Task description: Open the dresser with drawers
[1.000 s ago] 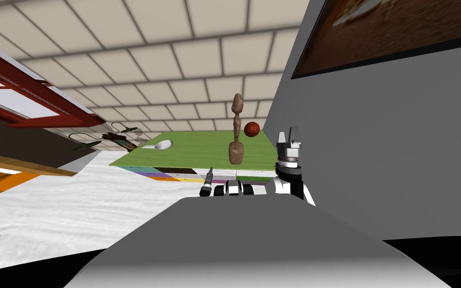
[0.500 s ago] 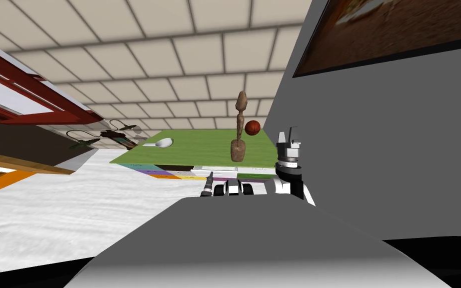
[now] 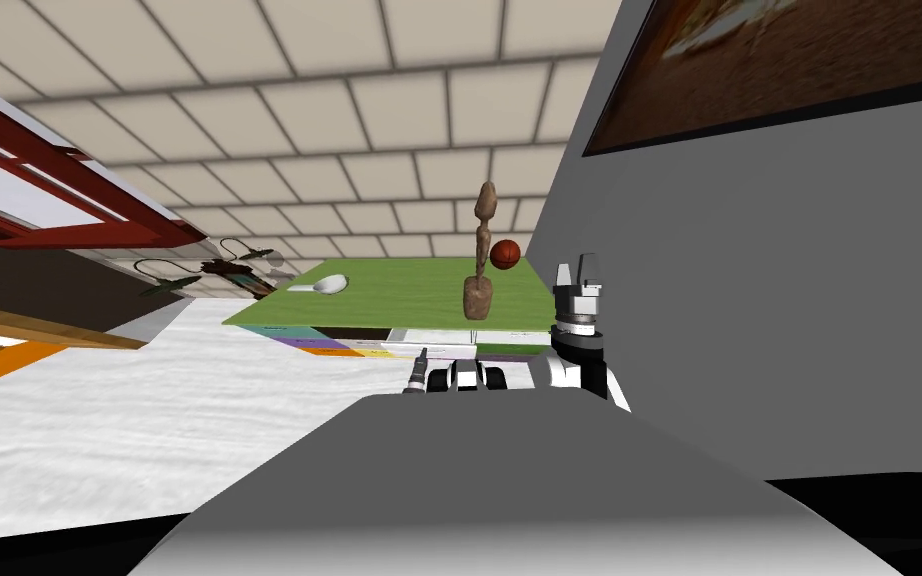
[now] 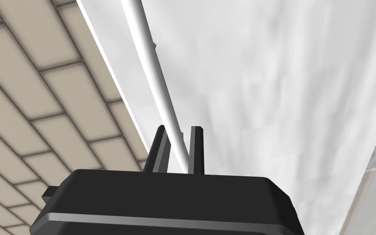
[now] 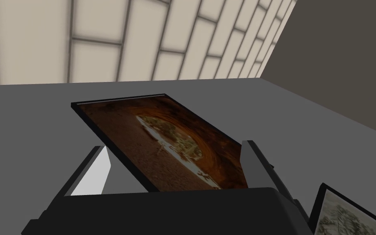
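1. Head view: The dresser point(image 3: 399, 290) stands right in front, next to the grey wall. It has a green top and drawer fronts in many colours. On the green top stands a tall brown statue point(image 3: 479, 290). A red-brown ball point(image 3: 504, 254) is just beside the statue. A white spoon point(image 3: 324, 287) lies well apart from them, by the other end. The left gripper point(image 3: 417, 368) is low at the dresser's front, just under the green top. The right gripper point(image 3: 577, 270) points up beside the grey wall, near the dresser's right end.
2. Left wrist view: The left gripper point(image 4: 179, 136) has its two fingers point(image 4: 196, 149) close together. A thin white handle point(image 4: 150, 65) runs between them, and they are not yet shut on it. The handle sits along a white drawer front point(image 4: 264, 81). Tan tiles point(image 4: 40, 81) show past the drawer's edge.
3. Right wrist view: The right gripper point(image 5: 175, 147) has its fingers far apart. It holds nothing.
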{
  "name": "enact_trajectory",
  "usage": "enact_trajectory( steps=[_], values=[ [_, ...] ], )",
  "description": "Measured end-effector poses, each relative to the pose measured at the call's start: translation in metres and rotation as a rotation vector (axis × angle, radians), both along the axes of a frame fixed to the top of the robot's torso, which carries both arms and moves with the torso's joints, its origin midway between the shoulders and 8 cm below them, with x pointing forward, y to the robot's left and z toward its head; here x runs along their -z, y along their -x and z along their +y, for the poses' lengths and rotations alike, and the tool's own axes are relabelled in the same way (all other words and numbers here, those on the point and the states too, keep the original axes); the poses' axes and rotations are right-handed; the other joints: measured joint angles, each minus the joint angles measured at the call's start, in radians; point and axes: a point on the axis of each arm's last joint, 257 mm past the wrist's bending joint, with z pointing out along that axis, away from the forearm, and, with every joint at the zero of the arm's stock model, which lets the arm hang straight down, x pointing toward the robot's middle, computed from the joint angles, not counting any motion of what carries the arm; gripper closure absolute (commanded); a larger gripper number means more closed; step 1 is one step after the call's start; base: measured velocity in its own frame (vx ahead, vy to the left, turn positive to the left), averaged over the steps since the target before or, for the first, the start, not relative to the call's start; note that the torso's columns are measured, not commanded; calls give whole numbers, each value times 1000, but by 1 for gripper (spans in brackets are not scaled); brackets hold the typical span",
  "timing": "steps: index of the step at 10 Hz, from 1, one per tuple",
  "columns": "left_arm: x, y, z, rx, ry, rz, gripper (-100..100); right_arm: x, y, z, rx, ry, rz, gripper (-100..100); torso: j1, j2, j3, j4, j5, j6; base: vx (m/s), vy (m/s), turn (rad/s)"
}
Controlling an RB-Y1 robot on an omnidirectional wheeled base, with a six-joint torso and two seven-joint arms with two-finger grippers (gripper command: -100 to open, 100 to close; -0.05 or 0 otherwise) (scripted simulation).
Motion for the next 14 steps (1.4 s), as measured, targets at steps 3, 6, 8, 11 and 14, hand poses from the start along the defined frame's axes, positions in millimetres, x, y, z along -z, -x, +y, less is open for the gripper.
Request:
enact_trajectory(
  steps=[3,6,8,11,14],
  values=[
    [-4,10,-2,5,0,-7,100,0,0,0,0,0,0,0,1,5,2,2,-1,-1,-160,12,11],
    [-11,12,-3,11,1,-36,100,0,0,0,0,0,0,0,-1,2,1,-1,-1,-4,-91,7,-6],
    [-10,16,-3,13,1,-29,100,0,0,0,0,0,0,0,0,5,2,-1,0,-4,-141,12,3],
    [-12,25,-4,16,1,-39,100,0,0,0,0,0,0,0,-3,6,3,-1,-1,-5,-143,2,18],
    [-12,31,-4,18,0,-31,-100,0,0,0,0,0,0,0,2,-2,0,-4,2,-2,-68,12,-13]
  ],
)
